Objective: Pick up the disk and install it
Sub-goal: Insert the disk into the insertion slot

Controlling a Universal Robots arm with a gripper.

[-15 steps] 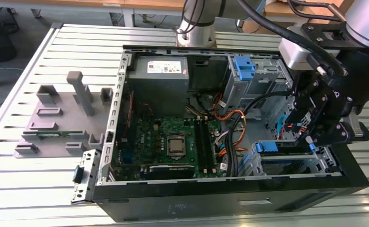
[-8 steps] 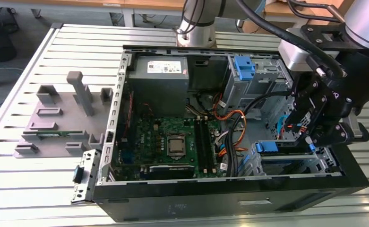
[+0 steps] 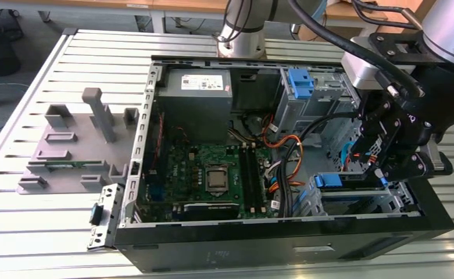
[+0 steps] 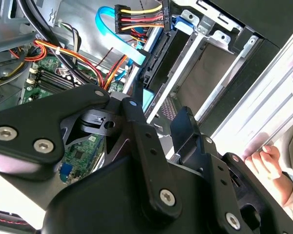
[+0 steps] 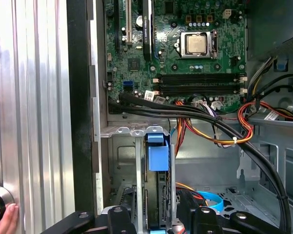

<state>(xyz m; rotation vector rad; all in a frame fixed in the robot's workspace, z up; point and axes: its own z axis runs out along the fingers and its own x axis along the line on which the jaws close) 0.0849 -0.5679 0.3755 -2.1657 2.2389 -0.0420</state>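
The disk stands on edge in a slot of the metal drive cage at the front corner of the open computer case. Its blue rail end sticks up, and it also shows in the exterior view as a blue tab. A blue data cable and a multicoloured power plug reach the disk's edge. My gripper hangs right over this slot, open, with one black finger on each side of the cage walls. It appears too in the exterior view and in the second wrist view.
The motherboard fills the case floor, with the grey power supply and a blue latch at the back. Cable bundles cross beside the cage. A grey fixture sits on the slatted table. A person's hand rests close by the case.
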